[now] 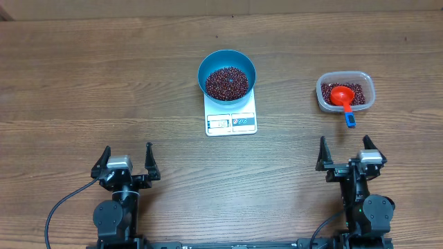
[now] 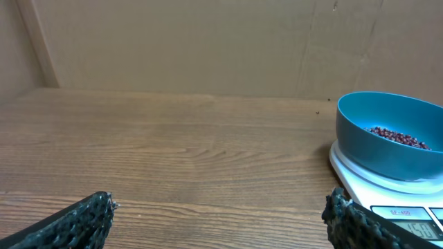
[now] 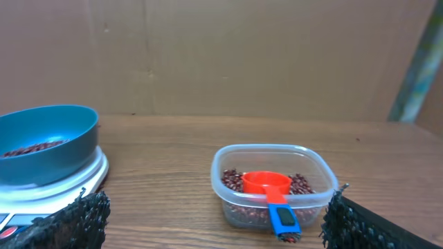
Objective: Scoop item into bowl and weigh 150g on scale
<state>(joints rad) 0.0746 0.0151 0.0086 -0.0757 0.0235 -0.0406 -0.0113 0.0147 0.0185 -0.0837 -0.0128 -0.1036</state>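
both jaws spread wide, empty, beans (image 1: 227, 82) in bowl (image 1: 207, 69) on scale (image 1: 250, 115), red scoop (image 1: 340, 95) in tub (image 1: 321, 97)

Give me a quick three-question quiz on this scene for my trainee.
1. True or false: the bowl of beans sits on the scale.
2. Where does the scoop lie? A in the tub; B in the bowl; C on the scale.
3. Fill in: the left claw and right claw both stand ____ and hold nothing.
Key: 1 true; 2 A; 3 open.
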